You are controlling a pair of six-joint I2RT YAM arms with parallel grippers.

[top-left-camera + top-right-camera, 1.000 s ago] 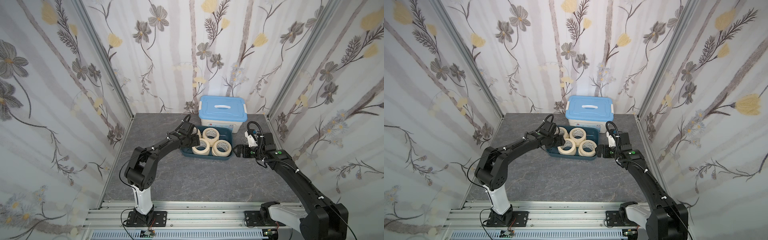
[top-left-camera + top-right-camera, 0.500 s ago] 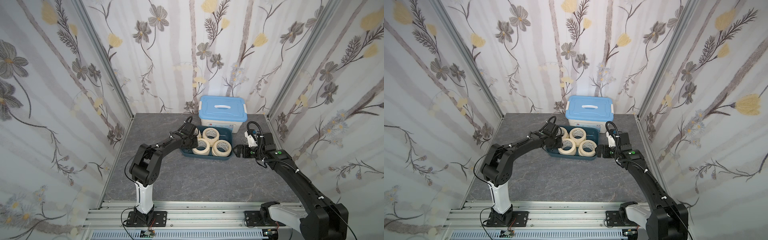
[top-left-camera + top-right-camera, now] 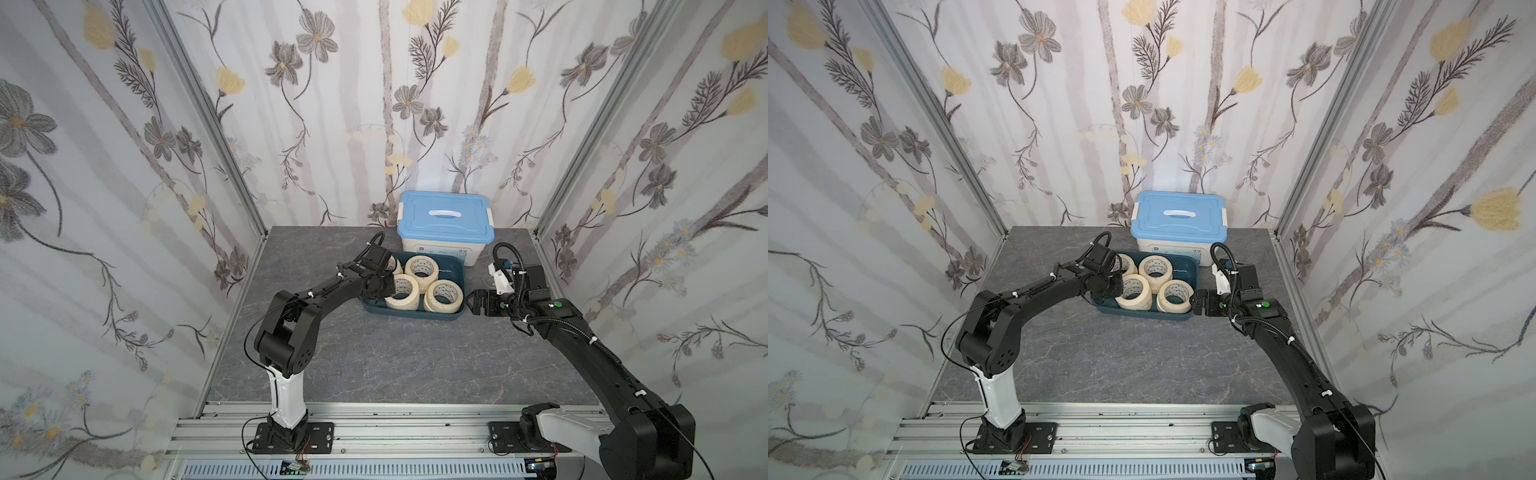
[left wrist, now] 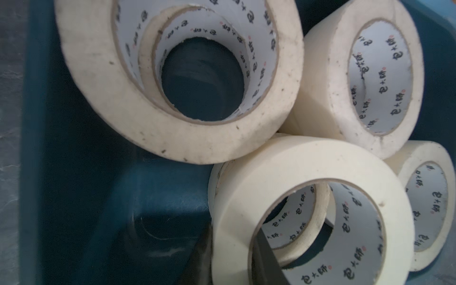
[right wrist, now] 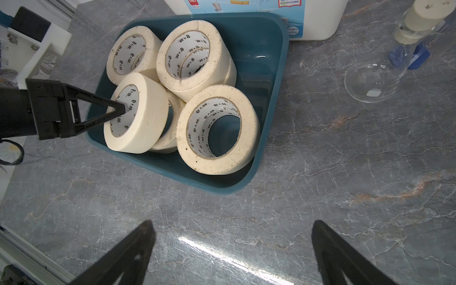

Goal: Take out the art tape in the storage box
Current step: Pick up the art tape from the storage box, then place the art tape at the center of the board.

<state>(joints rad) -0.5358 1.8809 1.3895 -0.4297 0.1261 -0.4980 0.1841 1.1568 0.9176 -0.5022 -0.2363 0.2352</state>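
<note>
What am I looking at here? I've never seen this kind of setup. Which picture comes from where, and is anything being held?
Two black robot arms with two-finger grippers stand at a grey marbled table. Two pictures look down from overhead; the others come from cameras on each wrist. A shallow dark teal plastic tray holds cream masking-tape rolls, in front of a white bin with a light-blue lid. The left gripper pinches the wall of one tilted roll. The right gripper hangs open, empty, beside the tray.
</note>
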